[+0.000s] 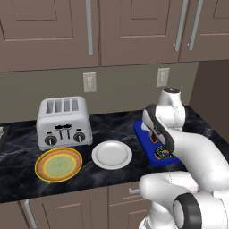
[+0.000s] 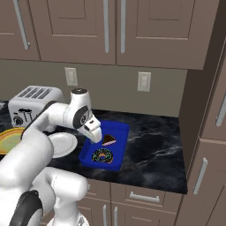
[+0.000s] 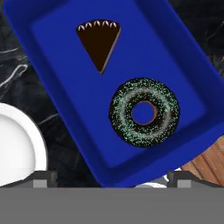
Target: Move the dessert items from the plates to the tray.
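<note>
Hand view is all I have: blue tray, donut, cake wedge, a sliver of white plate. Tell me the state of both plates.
Observer: The white plate is bare, nothing on it.
Operator: Report the second plate.
Observer: The orange-rimmed plate sits left of the white one, in front of the toaster, also bare.
Operator: Confirm where the tray sits on the counter.
Observer: The tray lies right of the white plate, holding the donut and cake wedge, with the gripper above it.
</note>
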You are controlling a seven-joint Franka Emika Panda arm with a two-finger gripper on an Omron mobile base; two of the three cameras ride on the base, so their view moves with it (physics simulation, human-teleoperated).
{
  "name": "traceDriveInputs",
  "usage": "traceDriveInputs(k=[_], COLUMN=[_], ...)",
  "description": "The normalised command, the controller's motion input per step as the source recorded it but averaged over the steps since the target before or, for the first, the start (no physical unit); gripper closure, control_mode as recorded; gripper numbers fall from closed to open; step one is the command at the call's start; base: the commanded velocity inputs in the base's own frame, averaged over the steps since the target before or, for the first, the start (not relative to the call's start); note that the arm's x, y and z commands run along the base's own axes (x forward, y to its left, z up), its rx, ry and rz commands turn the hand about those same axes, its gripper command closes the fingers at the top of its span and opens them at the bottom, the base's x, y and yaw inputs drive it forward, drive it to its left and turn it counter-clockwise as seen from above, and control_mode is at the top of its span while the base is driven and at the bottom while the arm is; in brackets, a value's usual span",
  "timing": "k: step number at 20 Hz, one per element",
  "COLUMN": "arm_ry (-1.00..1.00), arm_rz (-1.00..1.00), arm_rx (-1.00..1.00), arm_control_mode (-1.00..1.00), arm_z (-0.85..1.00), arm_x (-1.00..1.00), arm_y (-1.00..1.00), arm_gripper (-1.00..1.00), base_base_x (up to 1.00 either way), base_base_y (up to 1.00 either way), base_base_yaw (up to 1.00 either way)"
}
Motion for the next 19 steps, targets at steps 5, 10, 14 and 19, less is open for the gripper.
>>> traceDriveInputs(k=[5,10,14,19], arm_ry=[0.00,0.00,0.00,-0.07], arm_rz=[0.09,0.19,0.21,0.17], arm_rx=[-0.03,-0.05,-0.05,0.00], arm_control_mode=[-1.00,-1.00,-1.00,-1.00], arm_z=[0.39,0.34,0.17,0.10], arm_x=[-0.88,-0.93,-0.78,-0.61], arm_y=[0.02,0.00,0.20,0.04], arm_gripper=[-1.00,-1.00,-1.00,-1.00], base_base_x=[0.00,0.00,0.00,0.00], base_base_y=[0.00,0.00,0.00,0.00], base_base_yaw=[0.00,0.00,0.00,0.00])
